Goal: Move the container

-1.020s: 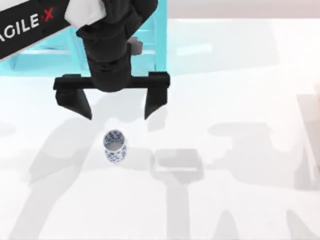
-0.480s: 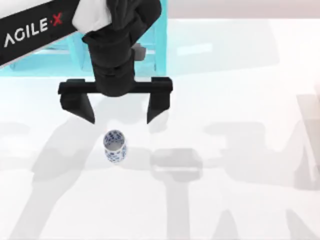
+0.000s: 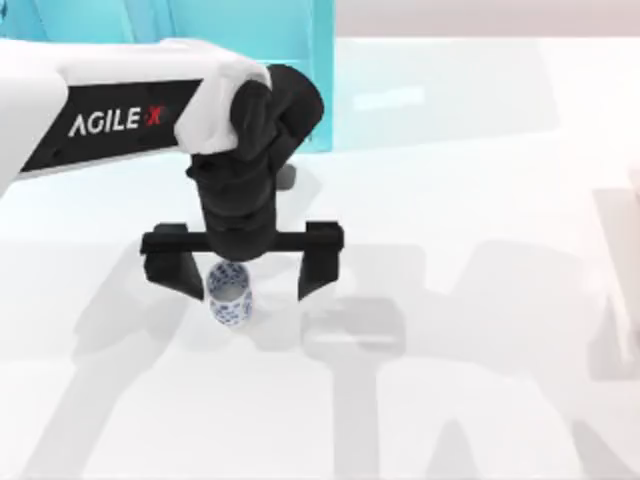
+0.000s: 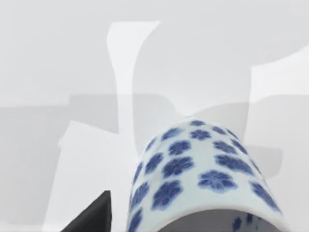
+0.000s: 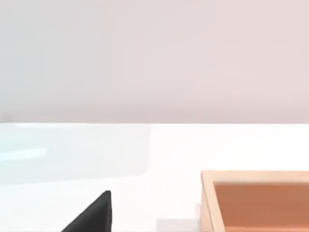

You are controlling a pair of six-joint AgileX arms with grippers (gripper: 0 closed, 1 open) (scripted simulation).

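Note:
The container [image 3: 230,293], a small white cup with blue flowers, stands upright on the white table [image 3: 480,200] left of centre. My left gripper [image 3: 247,292] is open and low over it, one finger on each side, with the cup nearer the left finger [image 3: 172,272]. There are gaps on both sides. In the left wrist view the container [image 4: 203,179] looms close beside a black fingertip [image 4: 91,217]. My right arm is parked, and one black fingertip [image 5: 94,215] of its open gripper shows in the right wrist view.
A turquoise shelf unit [image 3: 290,60] stands at the table's back left, behind my left arm. A shallow wooden box [image 5: 256,198] lies on the table in front of the right gripper. Arm shadows fall across the white surface.
My left gripper has moved toward the table's front and dropped, from behind the container to straddling it. Its fingers have stayed apart. The container has not moved.

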